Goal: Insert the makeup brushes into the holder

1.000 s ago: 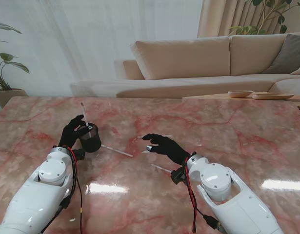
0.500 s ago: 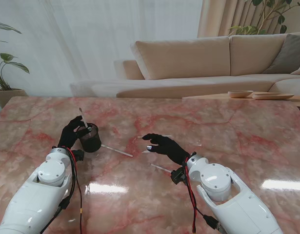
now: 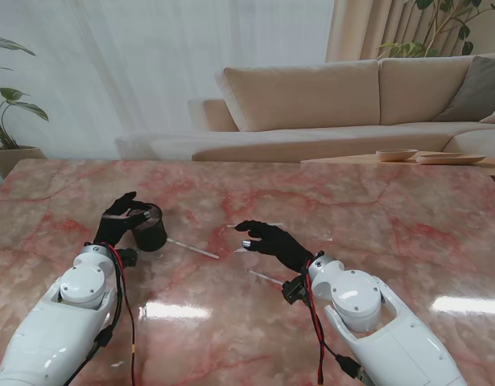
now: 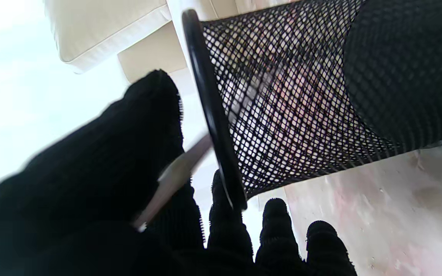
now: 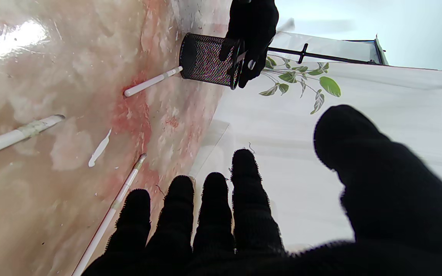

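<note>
A black mesh holder (image 3: 150,230) stands upright on the marble table at my left. My left hand (image 3: 117,220) is right beside its rim, open, with a thin white makeup brush (image 4: 175,178) lying across its fingers. The brush crosses the rim (image 4: 209,115), and its far end shows blurred inside the mesh. My right hand (image 3: 271,241) hovers open over the middle of the table with nothing in it. A white brush (image 3: 192,248) lies just right of the holder. Another thin brush (image 3: 266,278) lies near my right wrist.
A thicker white brush (image 5: 14,136) and a slim one (image 5: 109,214) lie on the table by my right hand. Small pale pieces (image 3: 233,227) lie farther from me. A sofa (image 3: 327,104) stands beyond the table's far edge.
The brush in my left hand stood upright above the holder; it has now tipped low, lying nearly level across my fingers at the rim. My right hand has not moved.
</note>
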### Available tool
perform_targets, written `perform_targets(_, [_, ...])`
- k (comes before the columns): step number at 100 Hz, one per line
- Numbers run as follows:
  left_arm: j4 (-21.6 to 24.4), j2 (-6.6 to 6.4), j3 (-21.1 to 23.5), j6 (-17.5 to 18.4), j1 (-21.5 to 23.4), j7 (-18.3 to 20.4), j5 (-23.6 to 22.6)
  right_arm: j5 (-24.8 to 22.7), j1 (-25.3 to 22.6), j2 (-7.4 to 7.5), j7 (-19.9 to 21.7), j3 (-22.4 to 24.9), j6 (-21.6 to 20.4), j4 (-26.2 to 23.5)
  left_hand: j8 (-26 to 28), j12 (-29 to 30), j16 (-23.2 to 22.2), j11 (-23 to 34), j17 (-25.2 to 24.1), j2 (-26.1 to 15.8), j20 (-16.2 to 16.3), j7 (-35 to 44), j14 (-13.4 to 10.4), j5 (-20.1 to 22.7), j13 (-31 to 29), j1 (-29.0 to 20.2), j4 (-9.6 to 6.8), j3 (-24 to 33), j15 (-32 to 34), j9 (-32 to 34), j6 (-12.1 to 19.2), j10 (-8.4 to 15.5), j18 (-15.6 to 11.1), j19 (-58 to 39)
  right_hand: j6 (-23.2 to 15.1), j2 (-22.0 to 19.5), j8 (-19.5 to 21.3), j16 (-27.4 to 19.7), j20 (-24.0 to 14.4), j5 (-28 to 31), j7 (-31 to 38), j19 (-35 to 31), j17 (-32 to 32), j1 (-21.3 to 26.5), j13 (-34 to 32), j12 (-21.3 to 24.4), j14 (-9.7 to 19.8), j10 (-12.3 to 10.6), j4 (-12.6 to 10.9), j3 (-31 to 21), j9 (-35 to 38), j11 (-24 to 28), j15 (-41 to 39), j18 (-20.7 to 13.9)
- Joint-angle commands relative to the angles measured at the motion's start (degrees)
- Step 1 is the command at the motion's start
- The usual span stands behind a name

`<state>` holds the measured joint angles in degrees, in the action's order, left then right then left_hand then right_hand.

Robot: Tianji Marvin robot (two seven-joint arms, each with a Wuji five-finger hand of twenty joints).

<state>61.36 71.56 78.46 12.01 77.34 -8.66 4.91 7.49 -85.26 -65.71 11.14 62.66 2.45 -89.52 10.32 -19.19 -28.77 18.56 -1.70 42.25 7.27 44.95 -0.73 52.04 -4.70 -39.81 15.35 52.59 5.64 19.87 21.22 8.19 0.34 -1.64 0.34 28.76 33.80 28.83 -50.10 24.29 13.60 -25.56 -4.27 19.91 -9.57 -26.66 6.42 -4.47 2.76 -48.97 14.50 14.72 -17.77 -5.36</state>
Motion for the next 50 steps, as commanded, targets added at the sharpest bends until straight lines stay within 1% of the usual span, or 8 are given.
perform_targets(1, [0.3,-0.19,0.1,0.1,0.4,0.1,-0.3,0.4,-0.2,-0.18,0.9,-0.1,0.0,0.4,0.7,0.4,0.3,-1.0,0.3,1.9,-0.6,-1.0,-1.6,-1.8,2.1,0.8,-0.95,-1.9,-1.5,-1.7,0.7,0.3,-1.5,2.0,-1.3,0.1,-0.2,0.6,0.8,-1.3,-0.3,-0.9,-0.7,-1.6,2.1,-0.2,1.4,-0.2,0.0,-0.8,-1.6,0.7,-0.6,-3.0])
perform_targets(28, [1.7,-0.59,0.8,-0.2,1.2,0.5,-1.1,0.6,0.0,-0.21,0.9,-0.1,-0.6,0.9,1.3,0.4,0.5,-1.2,0.3,1.9,-0.8,-2.3,-1.5,-2.3,2.1,1.4,-0.87,-1.7,-1.6,-2.2,-0.1,-0.4,-1.4,2.1,-1.3,0.1,-0.2,0.6,0.8,-1.3,-0.3,-0.9,-0.7,-1.6,2.1,-0.2,1.4,-0.1,0.0,-0.8,-1.6,0.7,-0.7,-3.0])
perform_targets(37, [2.5,-0.79,1.1,0.0,1.7,0.9,-1.2,0.6,0.1,-0.23,0.9,-0.1,-0.8,1.0,2.1,0.4,1.0,-1.3,0.3,2.0,-1.0,-4.8,-1.3,-3.2,2.1,3.0,-0.87,-0.6,-1.8,-2.9,-1.1,-0.8,-1.3,2.1,-1.3,0.1,-0.2,0.6,0.8,-1.3,-0.3,-0.9,-0.7,-1.6,2.0,-0.2,1.4,-0.1,0.0,-0.9,-1.7,0.7,-0.7,-3.0])
perform_targets(40, [2.8,-0.87,1.2,0.1,1.9,1.0,-1.2,0.7,0.1,-0.24,0.9,-0.1,-0.8,1.1,3.1,0.4,1.3,-1.4,0.3,2.2,-1.2,-6.2,-1.2,-3.5,2.1,4.1,-1.08,0.3,-1.8,-3.0,-1.6,-0.9,-1.3,2.2,-1.3,0.1,-0.2,0.6,0.8,-1.3,-0.3,-0.9,-0.7,-1.6,2.0,-0.2,1.3,-0.2,0.0,-0.8,-1.7,0.7,-0.7,-3.0])
perform_targets(42, [2.9,-0.94,1.3,0.2,2.0,1.2,-1.3,0.7,0.1,-0.24,0.9,-0.1,-0.9,1.1,4.9,0.4,1.7,-1.5,0.3,2.2,-1.5,-8.5,-1.2,-3.6,2.1,5.0,-1.09,0.8,-1.7,-3.2,-2.1,-0.9,-1.2,2.1,-1.3,0.1,-0.2,0.6,0.8,-1.3,-0.3,-0.9,-0.7,-1.6,2.0,-0.2,1.3,-0.2,0.0,-0.8,-1.7,0.7,-0.7,-3.0])
perform_targets(45, [3.2,-1.04,1.4,0.4,2.1,1.4,-1.4,0.7,0.1,-0.25,0.9,-0.1,-0.9,1.1,6.1,0.5,2.3,-1.7,0.3,2.4,-1.7,-10.6,-1.0,-4.6,2.1,8.2,-4.14,3.0,-2.0,-3.9,-3.5,-1.1,-1.1,2.2,-1.3,0.2,-0.2,0.6,0.8,-1.3,-0.3,-0.8,-0.7,-1.6,2.1,-0.2,1.3,-0.2,0.0,-0.8,-1.7,0.6,-0.7,-3.0])
perform_targets(46, [3.3,-1.07,1.5,0.5,2.2,1.4,-1.4,0.7,0.1,-0.25,0.9,-0.1,-0.9,1.1,6.3,0.5,2.4,-1.7,0.2,2.5,-1.8,-11.0,-1.0,-5.0,2.1,8.9,-4.71,3.3,-2.0,-4.0,-3.7,-1.2,-1.1,2.2,-1.3,0.1,-0.2,0.6,0.8,-1.4,-0.3,-0.8,-0.7,-1.6,2.1,-0.2,1.3,-0.2,0.0,-0.8,-1.7,0.7,-0.6,-3.0])
perform_targets(50, [3.8,-1.20,1.7,0.8,2.5,1.7,-1.5,0.8,0.1,-0.27,0.8,-0.1,-1.0,1.1,6.4,0.6,2.6,-2.0,0.2,3.7,-1.9,-12.1,-0.8,-6.6,2.2,10.7,-5.01,2.6,-2.1,-4.4,-4.4,-1.4,-1.0,2.2,-1.3,0.1,-0.2,0.6,0.8,-1.3,-0.3,-0.8,-0.7,-1.6,2.0,-0.2,1.3,-0.2,0.0,-0.8,-1.7,0.7,-0.7,-2.9])
